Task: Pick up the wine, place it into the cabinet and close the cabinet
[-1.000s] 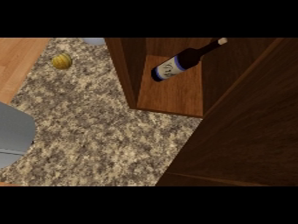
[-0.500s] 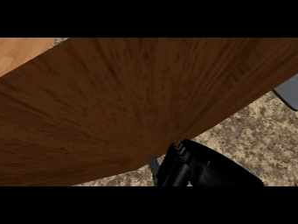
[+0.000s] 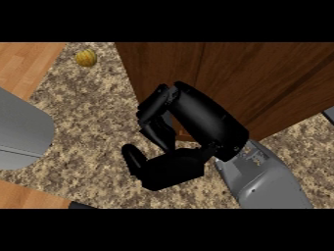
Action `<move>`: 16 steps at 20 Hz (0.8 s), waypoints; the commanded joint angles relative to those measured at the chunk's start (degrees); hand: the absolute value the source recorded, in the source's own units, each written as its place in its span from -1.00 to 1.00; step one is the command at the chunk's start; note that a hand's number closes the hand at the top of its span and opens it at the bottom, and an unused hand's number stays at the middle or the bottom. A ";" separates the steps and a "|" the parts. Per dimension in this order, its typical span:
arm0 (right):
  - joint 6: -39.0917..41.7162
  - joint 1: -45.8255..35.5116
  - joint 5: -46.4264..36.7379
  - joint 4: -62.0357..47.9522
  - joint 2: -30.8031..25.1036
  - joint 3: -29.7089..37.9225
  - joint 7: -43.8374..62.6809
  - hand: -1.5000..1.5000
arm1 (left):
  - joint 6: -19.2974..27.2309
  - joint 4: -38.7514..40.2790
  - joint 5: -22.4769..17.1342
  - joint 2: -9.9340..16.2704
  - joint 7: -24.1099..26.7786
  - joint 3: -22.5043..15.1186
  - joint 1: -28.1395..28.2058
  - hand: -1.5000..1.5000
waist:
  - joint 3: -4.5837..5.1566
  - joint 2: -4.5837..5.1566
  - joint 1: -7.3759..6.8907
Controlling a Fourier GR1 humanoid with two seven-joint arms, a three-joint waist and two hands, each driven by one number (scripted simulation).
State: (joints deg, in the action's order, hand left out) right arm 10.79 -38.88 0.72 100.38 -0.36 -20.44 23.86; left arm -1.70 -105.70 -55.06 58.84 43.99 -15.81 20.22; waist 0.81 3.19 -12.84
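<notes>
- Right robot hand (image 3: 191, 122): we saw its fingers curled, holding nothing, against the cabinet door (image 3: 249, 78).
- Wine: we could not see it.
- Desk (image 3: 90, 122): a yellow fruit (image 3: 86, 57) lay far left.

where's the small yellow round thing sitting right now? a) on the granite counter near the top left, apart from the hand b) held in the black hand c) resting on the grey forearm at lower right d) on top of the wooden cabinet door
a: the small yellow round thing lies on the speckled counter by the upper left, well apart from the right hand, which is at the wooden cabinet door.
</notes>
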 commanded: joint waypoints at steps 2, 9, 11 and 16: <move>-5.20 -11.68 -1.69 -12.62 0.34 4.21 -0.51 1.00 | -0.03 -0.04 -0.03 -0.19 -0.49 0.12 -1.51 1.00 | -0.18 0.59 -1.37; -7.81 -21.55 2.49 -26.46 0.35 10.16 -2.19 1.00 | -0.70 0.38 0.75 -0.92 -1.33 -1.52 -2.72 1.00 | -0.37 1.44 -1.47; -8.86 -22.28 4.84 -28.55 0.36 11.80 -1.76 1.00 | -0.34 0.71 0.39 -0.85 -1.50 -0.71 -3.52 1.00 | -0.45 1.33 -1.05; -10.85 -21.40 7.70 -31.69 -0.40 14.40 -1.68 1.00 | 0.09 1.86 -0.14 -1.47 -1.58 -0.38 -3.49 1.00 | -0.48 1.37 0.79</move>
State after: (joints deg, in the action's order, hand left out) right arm 3.69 -56.14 8.57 78.25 0.05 -14.17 23.46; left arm -1.90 -104.52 -54.91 57.80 42.63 -16.28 16.92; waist 0.27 2.65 -13.03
